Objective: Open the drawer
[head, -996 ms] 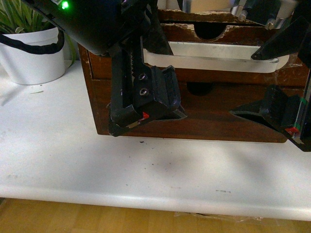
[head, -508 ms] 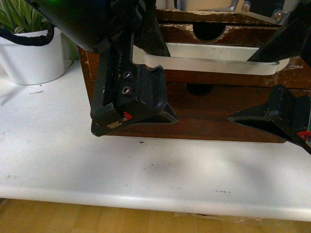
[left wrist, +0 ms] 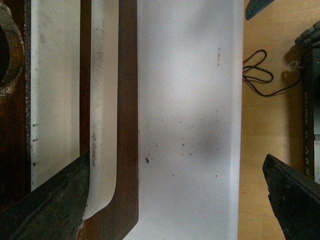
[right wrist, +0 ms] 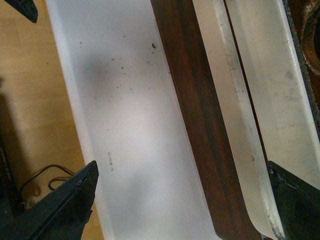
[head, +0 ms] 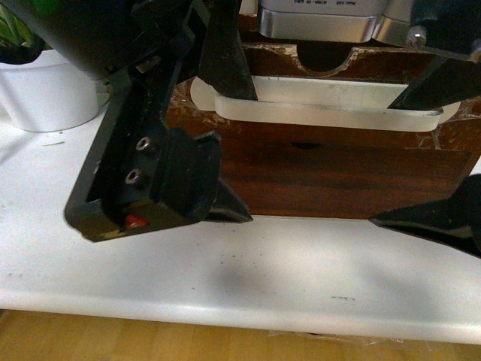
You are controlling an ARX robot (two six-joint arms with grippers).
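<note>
Your left gripper (head: 252,158) is spread wide and holds nothing; its upper finger (head: 229,68) crosses the left end of the long white handle (head: 323,105), and its lower finger lies low, just above the tabletop (head: 263,278); whether the upper finger presses on the handle you cannot tell. Your right gripper (head: 382,165) is likewise released and gaping; its upper finger meets the handle's right end, and its lower one points inward near the tabletop. The drawer (head: 376,64), dark brown with chipped edges and a half-round notch (head: 323,56), sits level with the upper fingers of both grippers, its handle bridging from one to the other; the plain drawer front (head: 338,180) beneath it fills the gap between each gripper's fingers. A white pot (head: 45,94) stands out past the left gripper, on the side away from the right one.
</note>
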